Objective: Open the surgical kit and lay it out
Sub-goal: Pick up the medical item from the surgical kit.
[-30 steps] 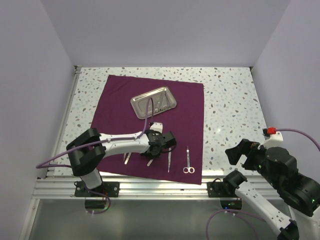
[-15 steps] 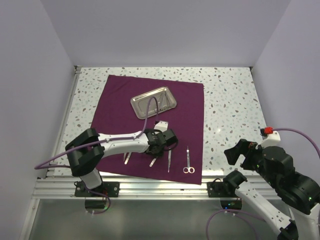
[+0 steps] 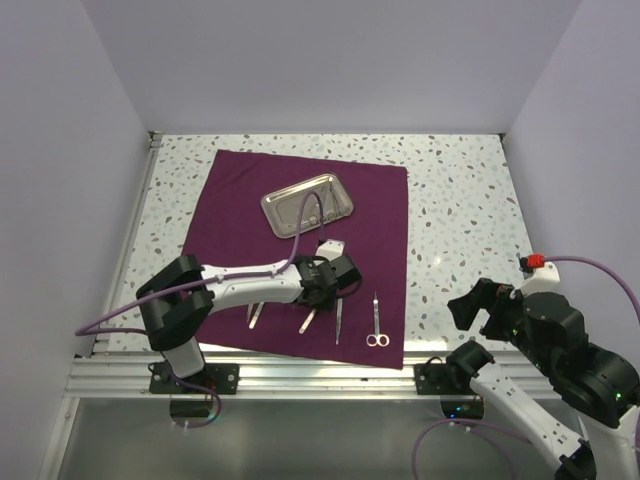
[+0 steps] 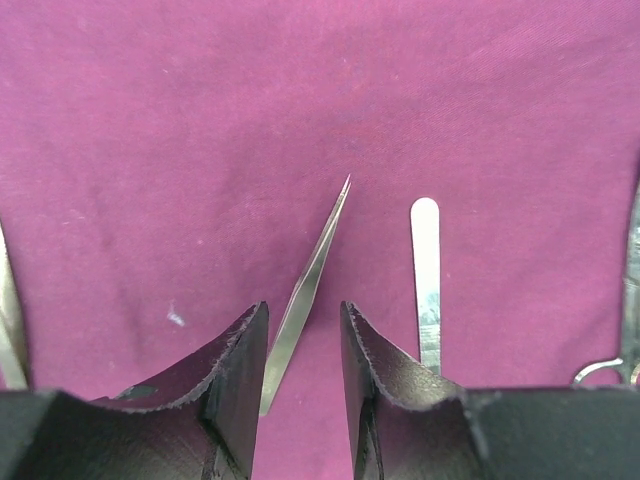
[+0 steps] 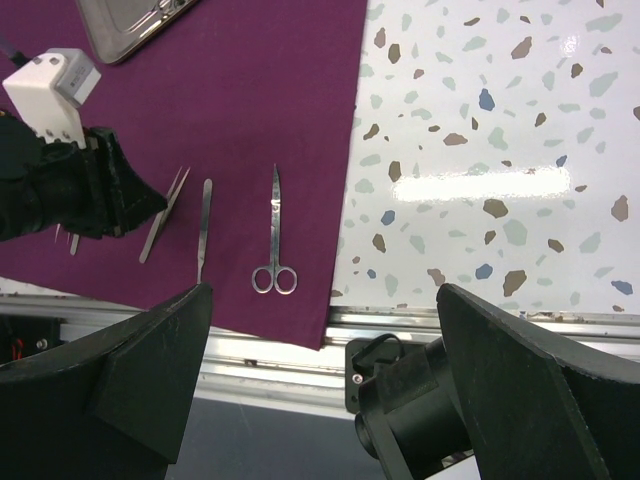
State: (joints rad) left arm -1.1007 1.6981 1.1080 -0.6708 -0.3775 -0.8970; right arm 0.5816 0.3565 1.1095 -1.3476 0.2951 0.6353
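The dark purple cloth wrap lies spread flat on the table. The steel tray sits on its far half. My left gripper hovers low over the cloth's near half, jaws a little apart and holding nothing. In the left wrist view a pointed pair of tweezers lies on the cloth in line with the gap between my fingers, touching neither. A round-ended scalpel handle lies to its right. The scissors lie further right. My right gripper is wide open and empty by the front right edge.
Another slim instrument lies on the cloth left of the left gripper. The right wrist view shows the scissors, the pointed tweezers, the scalpel handle, the tray corner and speckled table. The metal front rail borders the near edge.
My left gripper has shifted slightly up and to the right, away from the near edge, leaving the pointed tweezers more exposed on the cloth. The right arm has barely moved.
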